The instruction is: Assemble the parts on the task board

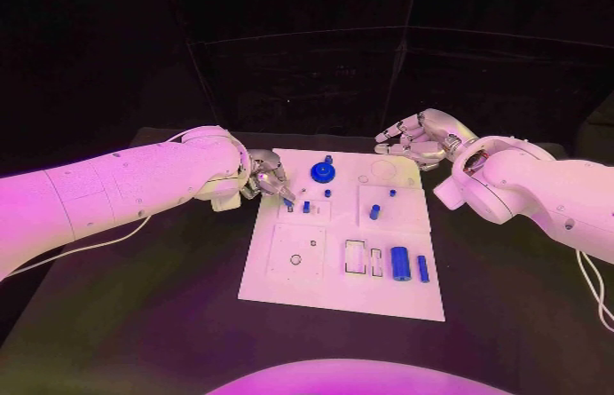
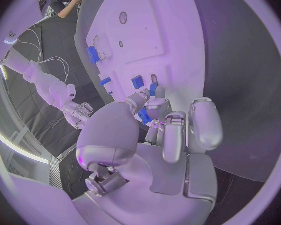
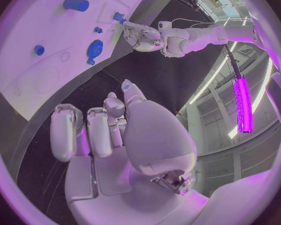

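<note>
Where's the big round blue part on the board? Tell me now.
In the head view the round blue part sits at the far end of the task board, near its middle, just right of the left hand and its fingers.

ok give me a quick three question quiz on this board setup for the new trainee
1. True or false: the right hand grips a blue part.
2. Which hand is working at the task board? A) left hand B) right hand C) both
3. Fill in: the round blue disc lies near the board's ____ edge, as seen from the robot.

Key:
1. False. It hangs beyond the board's far right corner, fingers curled, holding nothing.
2. A. Its fingertips are at a small blue part by the board's left edge; whether they pinch it is unclear.
3. Far.
</note>
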Tool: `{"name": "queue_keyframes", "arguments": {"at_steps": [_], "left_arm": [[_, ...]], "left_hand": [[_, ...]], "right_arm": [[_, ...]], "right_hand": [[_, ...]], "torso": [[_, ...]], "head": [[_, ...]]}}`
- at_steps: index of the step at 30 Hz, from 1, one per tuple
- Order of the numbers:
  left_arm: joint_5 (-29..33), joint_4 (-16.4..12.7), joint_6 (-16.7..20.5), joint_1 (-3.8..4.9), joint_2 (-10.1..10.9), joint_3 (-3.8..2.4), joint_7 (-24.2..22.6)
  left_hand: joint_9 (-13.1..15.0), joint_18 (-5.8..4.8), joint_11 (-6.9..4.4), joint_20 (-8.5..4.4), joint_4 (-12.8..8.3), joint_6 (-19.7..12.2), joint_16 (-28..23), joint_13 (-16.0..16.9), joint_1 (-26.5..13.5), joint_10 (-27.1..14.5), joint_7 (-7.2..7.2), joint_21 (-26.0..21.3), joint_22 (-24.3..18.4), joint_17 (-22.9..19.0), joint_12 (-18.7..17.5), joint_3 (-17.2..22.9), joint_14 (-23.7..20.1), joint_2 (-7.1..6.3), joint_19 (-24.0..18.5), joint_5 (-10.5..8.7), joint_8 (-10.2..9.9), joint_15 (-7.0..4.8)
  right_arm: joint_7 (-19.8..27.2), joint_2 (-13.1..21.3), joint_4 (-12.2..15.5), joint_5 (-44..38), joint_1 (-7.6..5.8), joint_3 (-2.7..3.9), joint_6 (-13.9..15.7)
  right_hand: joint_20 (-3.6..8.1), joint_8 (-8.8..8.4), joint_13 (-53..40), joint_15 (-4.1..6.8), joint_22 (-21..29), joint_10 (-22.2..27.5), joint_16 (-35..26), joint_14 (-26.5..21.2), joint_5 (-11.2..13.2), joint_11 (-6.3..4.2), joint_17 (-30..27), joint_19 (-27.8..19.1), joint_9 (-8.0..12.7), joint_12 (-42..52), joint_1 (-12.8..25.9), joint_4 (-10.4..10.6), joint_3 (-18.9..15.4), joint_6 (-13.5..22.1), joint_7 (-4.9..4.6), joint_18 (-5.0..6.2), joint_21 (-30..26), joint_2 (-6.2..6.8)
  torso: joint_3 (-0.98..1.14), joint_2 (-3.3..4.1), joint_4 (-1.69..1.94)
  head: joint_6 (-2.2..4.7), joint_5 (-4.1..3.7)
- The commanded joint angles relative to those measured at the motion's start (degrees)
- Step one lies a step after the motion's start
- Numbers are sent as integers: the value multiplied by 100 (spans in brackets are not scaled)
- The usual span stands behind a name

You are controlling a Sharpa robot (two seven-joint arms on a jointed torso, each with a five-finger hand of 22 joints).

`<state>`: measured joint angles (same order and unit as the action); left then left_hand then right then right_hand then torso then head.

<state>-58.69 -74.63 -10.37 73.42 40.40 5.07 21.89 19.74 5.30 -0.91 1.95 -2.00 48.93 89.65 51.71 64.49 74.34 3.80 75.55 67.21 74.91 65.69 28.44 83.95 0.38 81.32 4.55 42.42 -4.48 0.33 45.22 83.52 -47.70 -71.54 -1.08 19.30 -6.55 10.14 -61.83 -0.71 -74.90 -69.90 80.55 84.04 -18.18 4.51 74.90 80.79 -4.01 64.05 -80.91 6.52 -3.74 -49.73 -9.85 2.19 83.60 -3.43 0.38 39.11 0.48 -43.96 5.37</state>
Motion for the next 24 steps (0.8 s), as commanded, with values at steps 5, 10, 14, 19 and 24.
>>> {"name": "queue_keyframes", "arguments": {"at_steps": [5, 10, 14, 19, 24], "left_arm": [[-155, -44, -236, -3, 4, 5, 90], [-159, -65, -323, -5, 7, 7, 113], [-161, -71, -376, -7, 6, 9, 129], [-161, -62, -432, -9, 3, 10, 155], [-162, -46, -466, -10, -14, 11, 172]], "left_hand": [[5, -49, -7, -3, -665, 10, 35, 7, 63, 44, -37, 18, 1, 1509, 22, 708, 605, 2, 39, 21, 33, 13], [5, -49, -7, -3, -665, 10, 35, 7, 63, 44, -37, 18, 1, 1509, 22, 708, 605, 2, 39, 21, 33, 13], [7, -47, -9, -5, -671, 14, 35, -15, 61, 39, -39, 13, -7, 1509, 8, 726, 605, -14, 37, 25, 40, 11], [7, -47, -9, -5, -671, 14, 35, -15, 61, 39, -39, 13, -7, 1509, 8, 726, 605, -14, 37, 25, 40, 11], [7, -47, -9, -5, -671, 14, 35, -15, 61, 39, -39, 13, -7, 1509, 8, 726, 605, -14, 37, 25, 40, 11]], "right_arm": [[54, -5, -3, -9, -12, 3, -40], [54, -2, -4, -9, -12, 3, -41], [55, -3, -3, -9, -12, 3, -42], [55, -5, -3, -9, -12, 3, -43], [56, -3, -1, -9, -12, 3, -42]], "right_hand": [[1, 25, 4, 51, -159, 38, -32, 284, -32, 10, 186, -32, 8, -8, -24, 8, -25, 37, 6, 98, -24, -22], [1, 25, 4, 51, -159, 38, -32, 284, -32, 10, 186, -32, 8, -8, -24, 8, -25, 37, 6, 98, -24, -22], [1, 25, 4, 51, -159, 38, -32, 284, -32, 10, 186, -32, 8, -8, -24, 8, -25, 37, 6, 98, -24, -22], [1, 25, 4, 51, -159, 38, -32, 284, -32, 10, 186, -32, 8, -8, -24, 8, -25, 37, 6, 98, -24, -22], [1, 25, 4, 51, -159, 38, -32, 284, -32, 10, 186, -32, 8, -8, -24, 8, -25, 37, 6, 98, -24, -22]], "torso": [[2, -3, 2], [4, -4, 4], [6, -1, 3], [5, -1, -1], [6, 4, 1]], "head": [[0, 3], [5, 4], [12, -1], [5, 2], [-6, 5]]}}
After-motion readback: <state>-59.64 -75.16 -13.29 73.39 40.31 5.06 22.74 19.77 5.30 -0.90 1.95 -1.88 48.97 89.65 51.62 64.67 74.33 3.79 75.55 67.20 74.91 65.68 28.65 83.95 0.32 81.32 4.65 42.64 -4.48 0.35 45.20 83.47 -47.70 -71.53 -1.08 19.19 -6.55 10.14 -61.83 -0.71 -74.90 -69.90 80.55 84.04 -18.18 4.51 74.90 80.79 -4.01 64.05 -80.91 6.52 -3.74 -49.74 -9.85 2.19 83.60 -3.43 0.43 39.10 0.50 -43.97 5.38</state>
